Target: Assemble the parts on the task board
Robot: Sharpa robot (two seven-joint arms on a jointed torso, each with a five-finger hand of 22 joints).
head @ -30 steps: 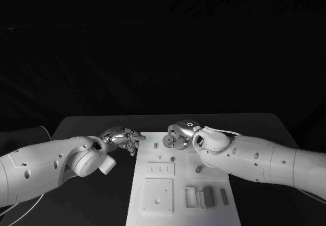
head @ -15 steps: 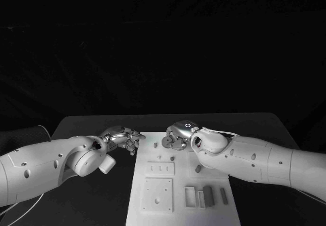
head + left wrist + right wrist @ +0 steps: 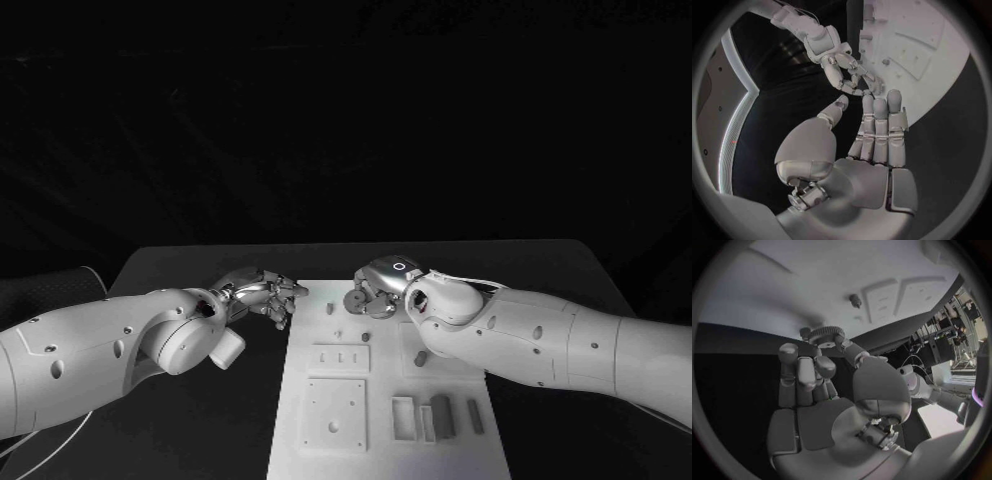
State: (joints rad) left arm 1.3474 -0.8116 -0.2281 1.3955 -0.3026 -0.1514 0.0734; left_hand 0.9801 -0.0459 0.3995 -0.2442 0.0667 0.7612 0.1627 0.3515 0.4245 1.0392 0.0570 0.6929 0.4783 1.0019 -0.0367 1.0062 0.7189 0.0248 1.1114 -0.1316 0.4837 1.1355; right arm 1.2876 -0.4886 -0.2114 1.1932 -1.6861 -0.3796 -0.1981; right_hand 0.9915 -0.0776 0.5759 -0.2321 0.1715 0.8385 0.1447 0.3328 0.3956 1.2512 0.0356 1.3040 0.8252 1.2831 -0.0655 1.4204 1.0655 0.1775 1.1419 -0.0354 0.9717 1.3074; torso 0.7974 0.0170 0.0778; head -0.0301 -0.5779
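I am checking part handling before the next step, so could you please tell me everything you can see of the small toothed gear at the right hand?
The small grey toothed gear is a round, flat wheel with fine teeth around its rim, matte and plastic-looking. The silver right hand pinches it at its fingertips, above the far end of the white task board, near a short dark peg standing in the board. Whether the gear touches the board cannot be told. In the head view it shows at the hand's fingertips.
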